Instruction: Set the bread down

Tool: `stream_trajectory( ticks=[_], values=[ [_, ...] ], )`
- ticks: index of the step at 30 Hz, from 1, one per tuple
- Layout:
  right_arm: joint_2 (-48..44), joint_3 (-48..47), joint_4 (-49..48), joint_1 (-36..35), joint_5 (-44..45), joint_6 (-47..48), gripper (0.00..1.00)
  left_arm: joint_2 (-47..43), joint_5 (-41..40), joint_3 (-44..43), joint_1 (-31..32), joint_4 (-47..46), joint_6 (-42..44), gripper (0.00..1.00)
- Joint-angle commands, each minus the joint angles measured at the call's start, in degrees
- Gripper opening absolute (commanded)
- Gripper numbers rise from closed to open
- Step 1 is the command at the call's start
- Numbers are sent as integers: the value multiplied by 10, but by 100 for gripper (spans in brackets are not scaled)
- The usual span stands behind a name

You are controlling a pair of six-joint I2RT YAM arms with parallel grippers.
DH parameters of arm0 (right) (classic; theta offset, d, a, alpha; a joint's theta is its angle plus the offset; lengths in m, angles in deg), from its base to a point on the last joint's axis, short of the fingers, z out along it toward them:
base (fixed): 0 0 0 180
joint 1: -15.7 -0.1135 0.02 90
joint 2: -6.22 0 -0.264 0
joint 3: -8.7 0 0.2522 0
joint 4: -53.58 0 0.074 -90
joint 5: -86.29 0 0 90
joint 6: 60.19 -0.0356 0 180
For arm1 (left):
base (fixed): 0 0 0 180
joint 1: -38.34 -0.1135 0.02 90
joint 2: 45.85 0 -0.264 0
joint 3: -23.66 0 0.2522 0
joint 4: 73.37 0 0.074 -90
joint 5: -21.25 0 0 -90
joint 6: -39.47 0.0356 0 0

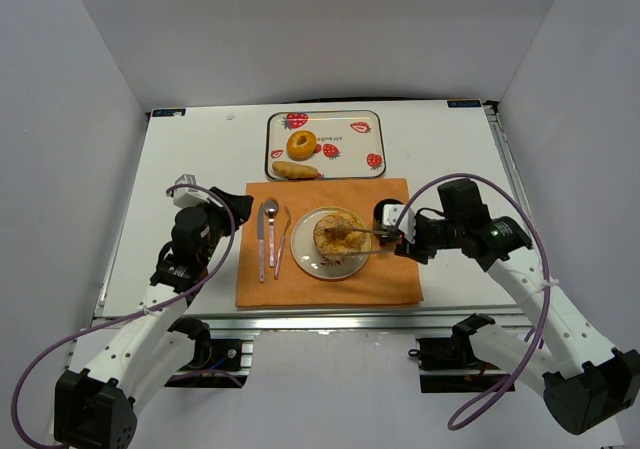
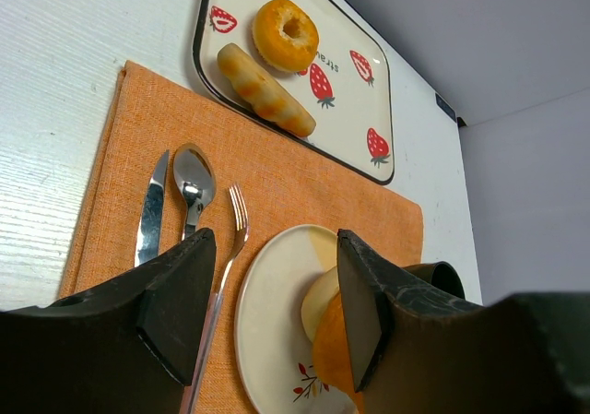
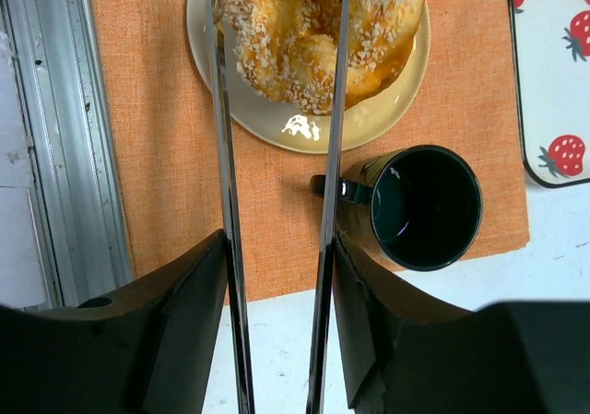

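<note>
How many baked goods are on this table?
3: a seeded ring bread on the plate, plus a doughnut and a long pastry on the strawberry tray. None seems hidden.

Overhead view looks straight down – both close wrist views share the plate.

The plate is seen to be glazed, cream and glossy. The bread upon it is rough-crusted and seeded. A coarse-woven orange cloth mat is laid beneath the plate. The tongs reaching over the plate and the spoon beside it are polished metal. The mug next to the plate is dark and glossy, possibly ceramic. The fingers are matt, grainy black plastic.
</note>
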Motion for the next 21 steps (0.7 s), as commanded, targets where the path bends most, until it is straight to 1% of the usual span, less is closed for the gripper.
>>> stream_trajectory(
  ticks=[1, 8, 11, 21],
  values=[
    [-10, 7, -15, -3, 6, -5, 52, -12, -2, -6, -1, 1, -2, 65],
    [-38, 29, 21, -3, 9, 16, 51, -16, -4, -6, -1, 4, -2, 65],
    [-60, 42, 23, -3, 11, 22, 51, -16, -4, -3, 0, 2, -3, 65],
    [-87, 47, 37, -3, 3, 26, 51, -10, 0, -9, -1, 1, -3, 65]
  ],
)
